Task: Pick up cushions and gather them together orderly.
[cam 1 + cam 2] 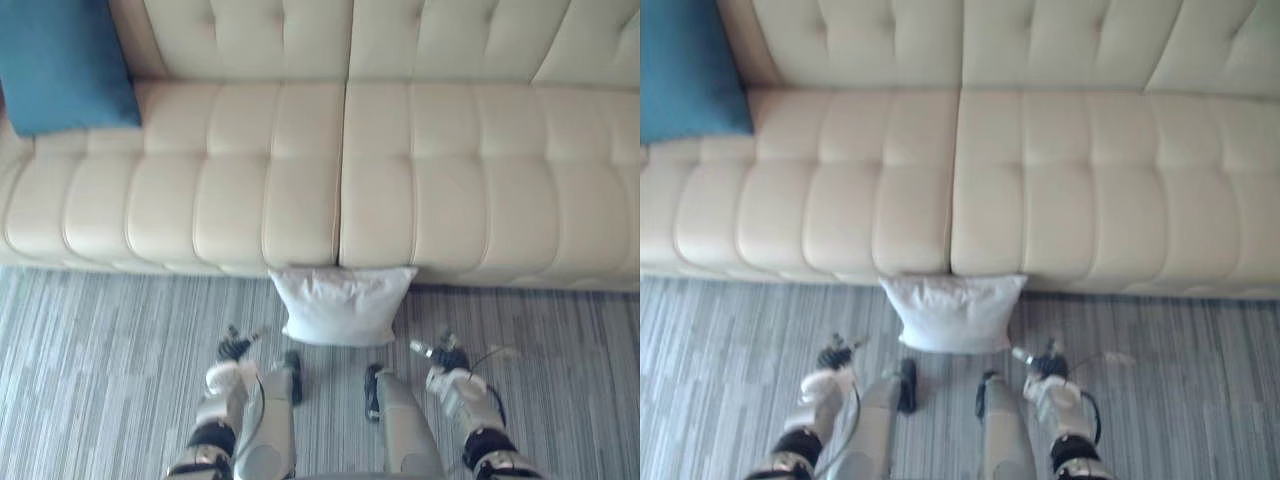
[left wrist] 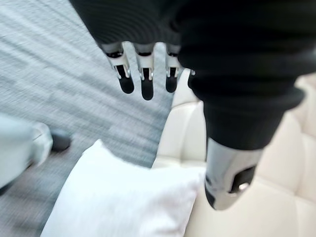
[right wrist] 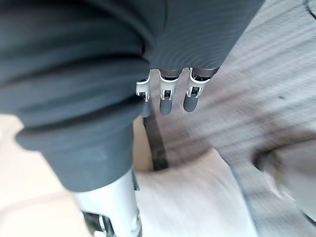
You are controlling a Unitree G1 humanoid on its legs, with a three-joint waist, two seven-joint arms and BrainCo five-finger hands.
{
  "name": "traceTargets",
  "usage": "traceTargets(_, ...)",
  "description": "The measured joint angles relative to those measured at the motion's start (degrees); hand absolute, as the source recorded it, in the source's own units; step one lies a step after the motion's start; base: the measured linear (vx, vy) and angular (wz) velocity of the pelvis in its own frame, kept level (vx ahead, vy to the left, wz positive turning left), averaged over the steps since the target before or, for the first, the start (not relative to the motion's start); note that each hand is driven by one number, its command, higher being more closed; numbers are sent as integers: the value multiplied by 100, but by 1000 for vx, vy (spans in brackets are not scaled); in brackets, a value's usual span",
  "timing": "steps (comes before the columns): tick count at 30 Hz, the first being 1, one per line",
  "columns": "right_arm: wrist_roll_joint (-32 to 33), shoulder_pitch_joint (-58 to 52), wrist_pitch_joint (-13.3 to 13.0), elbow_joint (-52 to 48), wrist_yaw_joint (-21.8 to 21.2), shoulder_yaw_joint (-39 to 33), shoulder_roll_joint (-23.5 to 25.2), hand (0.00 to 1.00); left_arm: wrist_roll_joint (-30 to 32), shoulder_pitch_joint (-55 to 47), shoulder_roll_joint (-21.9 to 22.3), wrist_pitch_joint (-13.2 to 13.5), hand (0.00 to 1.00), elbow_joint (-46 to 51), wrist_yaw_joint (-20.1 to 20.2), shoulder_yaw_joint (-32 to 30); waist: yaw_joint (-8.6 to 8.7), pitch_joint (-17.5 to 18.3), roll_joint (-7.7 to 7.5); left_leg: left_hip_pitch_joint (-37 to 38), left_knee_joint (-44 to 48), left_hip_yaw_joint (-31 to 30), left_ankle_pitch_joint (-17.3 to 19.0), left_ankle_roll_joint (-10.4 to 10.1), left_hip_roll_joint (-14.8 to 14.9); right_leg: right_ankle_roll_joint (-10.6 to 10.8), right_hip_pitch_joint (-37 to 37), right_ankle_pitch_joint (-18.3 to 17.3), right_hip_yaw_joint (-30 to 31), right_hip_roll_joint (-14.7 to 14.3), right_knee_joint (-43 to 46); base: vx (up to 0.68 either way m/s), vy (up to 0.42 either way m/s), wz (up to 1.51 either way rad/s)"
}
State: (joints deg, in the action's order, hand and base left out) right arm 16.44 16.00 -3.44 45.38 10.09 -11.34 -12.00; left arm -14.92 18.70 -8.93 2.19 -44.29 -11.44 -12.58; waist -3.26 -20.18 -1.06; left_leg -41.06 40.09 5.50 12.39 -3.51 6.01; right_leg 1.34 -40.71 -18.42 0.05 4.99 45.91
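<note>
A white cushion [image 1: 343,303] lies on the carpet, leaning against the front of the cream sofa [image 1: 400,180] at its middle seam. A blue cushion [image 1: 62,62] rests on the sofa's left end. My left hand [image 1: 234,349] hovers low over the carpet just left of the white cushion, fingers [image 2: 143,79] straight and holding nothing. My right hand [image 1: 442,354] hangs just right of the cushion, fingers [image 3: 165,98] straight and empty too. The white cushion [image 2: 123,197] shows past the left hand, and the same cushion [image 3: 192,197] past the right.
Grey striped carpet [image 1: 90,360] runs along the sofa's front. The sofa seat [image 1: 480,170] between the blue cushion and the right end is bare.
</note>
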Motion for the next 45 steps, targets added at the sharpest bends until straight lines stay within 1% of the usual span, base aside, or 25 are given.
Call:
traceTargets(2, 89, 259, -15, -202, 33, -76, -164, 0, -112, 313, -212, 11, 0, 84, -84, -4, 0, -124, 18, -444, 95, -25, -84, 12, 55, -9, -456, 51, -7, -26, 137, -175, -47, 2)
traceTargets(4, 200, 626, -35, -208, 121, -101, -370, 0, -193, 770, -448, 12, 0, 85, -91, -6, 15, -236, 22, -1059, 223, -95, -187, 45, 65, -40, -1067, 137, -29, -25, 300, -207, -52, 11)
traceTargets(5, 216, 785, -36, -208, 135, -105, -439, 0, -232, 938, -521, 13, 0, 90, -92, 0, 14, -294, 23, -1262, 270, -120, -237, 65, 75, -44, -1258, 172, -48, -29, 354, -123, -20, 12)
traceTargets(7, 224, 1317, -55, -235, 194, -139, -571, 0, -274, 1452, -697, 13, 0, 95, -109, 10, 18, -511, 23, -1795, 439, -138, -362, 116, 124, -27, -1772, 249, -84, -38, 537, -93, -16, 7)
traceTargets(9, 239, 1719, -55, -288, 229, -139, -650, 0, -287, 1796, -797, 13, 0, 103, -122, 44, 15, -702, 22, -2120, 564, -144, -393, 107, 136, -78, -2110, 290, -81, -36, 690, -64, -10, 4)
traceTargets(10, 284, 2020, -79, -456, 236, -138, -680, 0, -303, 2057, -858, 13, 0, 173, -179, 95, 20, -792, 10, -2427, 689, -142, -402, 112, 145, -89, -2429, 298, -62, -35, 838, -46, -5, 5)
traceTargets(12, 396, 2486, -106, -531, 247, -131, -718, 0, -307, 2367, -926, 14, 0, 249, -229, 240, 25, -952, 9, -2755, 844, -140, -412, 95, 152, -89, -2785, 297, -35, -35, 1036, -30, -5, 4)
traceTargets(13, 409, 2782, -128, -608, 265, -65, -739, 0, -301, 2596, -964, 14, 0, 306, -236, 384, 24, -998, 10, -3021, 941, -141, -422, 79, 158, -83, -3056, 293, -21, -37, 1147, -30, -9, 4)
traceTargets(15, 441, 3187, -132, -619, 303, 136, -795, 0, -272, 2893, -972, 13, 0, 306, -254, 629, 19, -1055, 10, -3324, 1081, -142, -429, 69, 174, -73, -3372, 286, -2, -43, 1280, -15, -2, 1)
traceTargets(16, 445, 3434, -134, -619, 328, 244, -795, 0, -259, 3092, -963, 12, 0, 307, -301, 802, 23, -1113, 20, -3457, 1147, -141, -429, 69, 185, -68, -3501, 284, 1, -46, 1338, 0, 0, 0)
traceTargets(20, 446, 3880, -163, -677, 389, 535, -715, 0, -256, 3569, -789, 12, 0, 347, -390, 1170, 20, -1132, 25, -3807, 1305, -146, -416, 89, 197, -24, -3843, 258, 14, -47, 1483, -19, 9, 1)
traceTargets(21, 446, 3950, -176, -723, 424, 587, -618, 100, -256, 3635, -709, 12, 0, 437, -462, 1213, 27, -1132, 25, -3889, 1332, -148, -405, 105, 198, 14, -3921, 236, 18, -47, 1511, -38, 19, 2)
traceTargets(22, 446, 3984, -198, -807, 485, 614, -517, 100, -256, 3707, -590, 14, 100, 513, -539, 1221, 26, -1138, 27, -3949, 1353, -144, -395, 122, 196, 42, -3990, 220, 33, -48, 1536, -39, 22, -1)
traceTargets(23, 444, 4019, -236, -844, 560, 678, -367, 100, -257, 3752, -477, 16, 100, 558, -619, 1266, 35, -1146, 31, -3999, 1425, -146, -387, 121, 208, 47, -4032, 214, 33, -51, 1589, -31, 18, -1)
traceTargets(25, 442, 4040, -256, -844, 669, 715, -251, 100, -277, 3811, -307, 17, 100, 571, -747, 1376, 50, -1160, 28, -3998, 1445, -142, -371, 117, 215, 59, -4033, 206, 46, -60, 1599, -18, 17, -3)
traceTargets(27, 444, 4020, -257, -845, 750, 713, -172, 100, -338, 3802, -208, 17, 100, 664, -879, 1359, 75, -1160, 28, -3999, 1469, -137, -368, 115, 225, 59, -4033, 206, 56, -73, 1605, -15, 24, -4)
traceTargets(28, 453, 3995, -257, -855, 801, 713, -153, 100, -418, 3791, -194, 18, 100, 674, -966, 1356, 97, -1160, 28, -3998, 1481, -137, -367, 114, 231, 58, -4033, 207, 64, -83, 1614, -11, 19, -4)
traceTargets(31, 681, 3816, -275, -1028, 853, 717, -144, 100, -659, 3752, -229, 23, 100, 820, -1027, 1357, 114, -1160, 28, -3981, 1509, -137, -368, 112, 241, 21, -4033, 228, 78, -103, 1662, 0, 0, 0)
traceTargets(35, 721, 3501, -299, -1354, 852, 827, -89, 100, -774, 3500, -223, 79, 100, 1173, -1080, 1426, 167, -1158, 26, -3819, 1493, -105, -374, 103, 265, -7, -3908, 246, 100, -133, 1652, -11, 7, -5)
traceTargets(37, 720, 3220, -303, -1607, 854, 880, 64, 100, -776, 3238, -199, 133, 100, 1417, -1091, 1521, 193, -1152, 18, -3481, 1344, -102, -389, 78, 323, -37, -3564, 279, 90, -193, 1465, -15, -4, -16)
traceTargets(40, 716, 2682, -328, -2194, 854, 959, 132, 100, -771, 2780, -190, 245, 100, 1893, -1095, 1695, 218, -1139, 15, -2843, 971, -59, -426, 22, 340, -42, -2981, 312, 65, -214, 1133, -2, -32, -11)
traceTargets(42, 697, 2207, -346, -2645, 854, 968, 233, 100, -756, 2325, -104, 350, 100, 2334, -1095, 1839, 243, -1126, 16, -2161, 586, -58, -477, -48, 335, -74, -2322, 358, 11, -223, 775, 22, -54, -8)
traceTargets(43, 690, 2052, -369, -2788, 854, 969, 261, 100, -752, 2195, -69, 382, 100, 2448, -1095, 1890, 246, -1121, 15, -1962, 474, -59, -484, -56, 332, -84, -2125, 365, -3, -228, 674, 56, -57, -5)
traceTargets(45, 596, 1375, -416, -3387, 857, 972, 327, 100, -642, 1653, 96, 458, 100, 2827, -1095, 2062, 240, -1101, 18, -1193, 95, -15, -501, -82, 299, -112, -1383, 381, -43, -234, 318, 102, -46, -5)
